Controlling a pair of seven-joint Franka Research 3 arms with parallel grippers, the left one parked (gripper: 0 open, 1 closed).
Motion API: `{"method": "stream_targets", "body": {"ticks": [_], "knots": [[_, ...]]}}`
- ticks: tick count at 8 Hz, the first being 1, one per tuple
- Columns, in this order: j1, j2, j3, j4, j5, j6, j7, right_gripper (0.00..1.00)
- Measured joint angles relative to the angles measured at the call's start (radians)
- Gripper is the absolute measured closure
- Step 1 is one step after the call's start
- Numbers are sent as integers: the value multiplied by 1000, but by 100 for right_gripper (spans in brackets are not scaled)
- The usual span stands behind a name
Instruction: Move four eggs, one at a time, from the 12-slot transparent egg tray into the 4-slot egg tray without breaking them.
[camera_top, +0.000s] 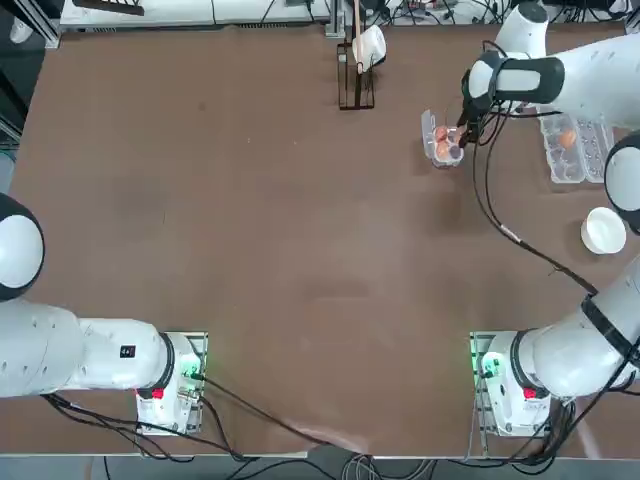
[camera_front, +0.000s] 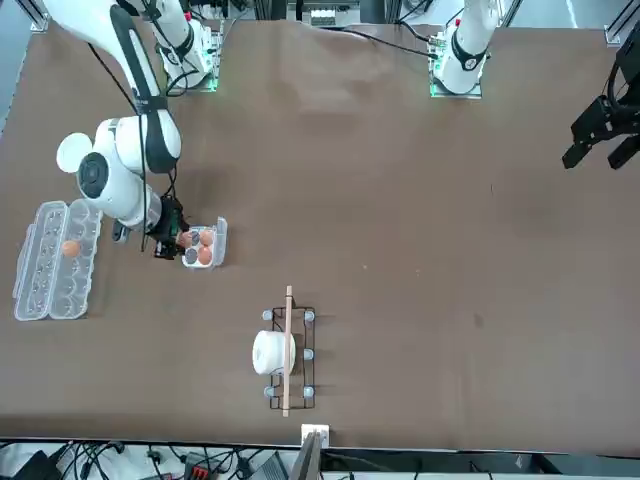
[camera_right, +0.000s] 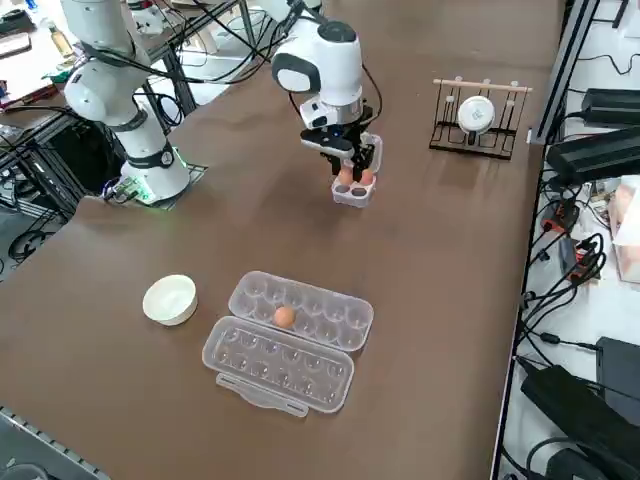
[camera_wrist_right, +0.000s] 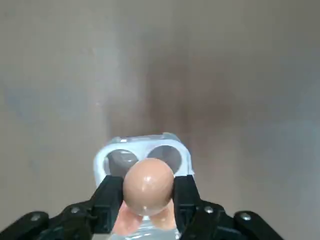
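Reaching in from the right edge of the overhead frame, the robot's right arm brings its right gripper to the 4-slot egg tray at the upper right, where orange-brown eggs show. Beside it, nearer the frame's right edge, the 12-slot transparent egg tray lies open with a single egg in a cup. A white bowl sits below the long tray, while a wire rack with a white roll stands at top center.

Seen from the front, the arm descends from the upper left and the gripper meets the small tray left of center. The long tray, with its lone egg, lies at the left edge; the bowl is above it, and the rack stands at lower center.

In the right side view, the gripper hangs over the small tray above center, its clear lid raised. The open long tray occupies lower center, the bowl left of it, the rack upper right.

In the wrist view, the jaws grasp an egg between two black fingertips, above the small tray. Two more eggs show behind it, partly hidden.
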Motion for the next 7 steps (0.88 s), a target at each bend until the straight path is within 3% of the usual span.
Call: {"method": "stream_targets", "body": {"ticks": [7], "knots": [[10,9,-5,-30,-6,26,23,43]]}}
